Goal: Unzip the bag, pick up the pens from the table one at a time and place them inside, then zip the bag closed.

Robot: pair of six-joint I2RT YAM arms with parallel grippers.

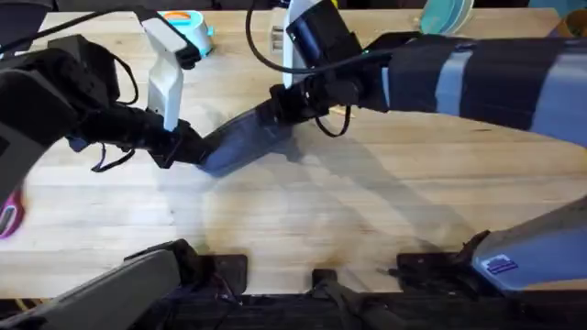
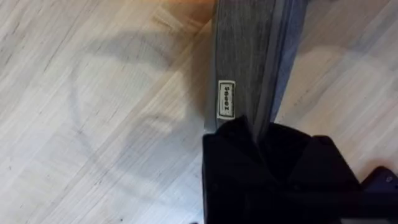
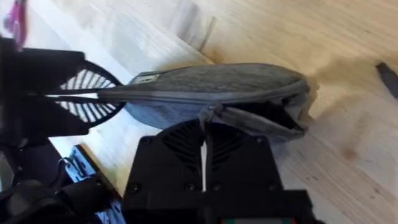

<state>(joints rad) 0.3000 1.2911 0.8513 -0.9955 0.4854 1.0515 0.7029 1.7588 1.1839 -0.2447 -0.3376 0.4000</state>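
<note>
The blue-grey bag lies slanted on the table, between the two arms. My left gripper is shut on its near-left end; the black fingers clamp the fabric just past a small white label. My right gripper sits over the bag's other end, fingers together at the zipper. Beyond that point the zipper gapes open. A dark stick end, possibly a pen, lies on the wood past the bag. The right arm hides other pens in the overhead view.
A teal toy toaster stands at the back left and a teal dish at the back right. Pink-handled scissors lie at the left edge. The wood in front of the bag is bare.
</note>
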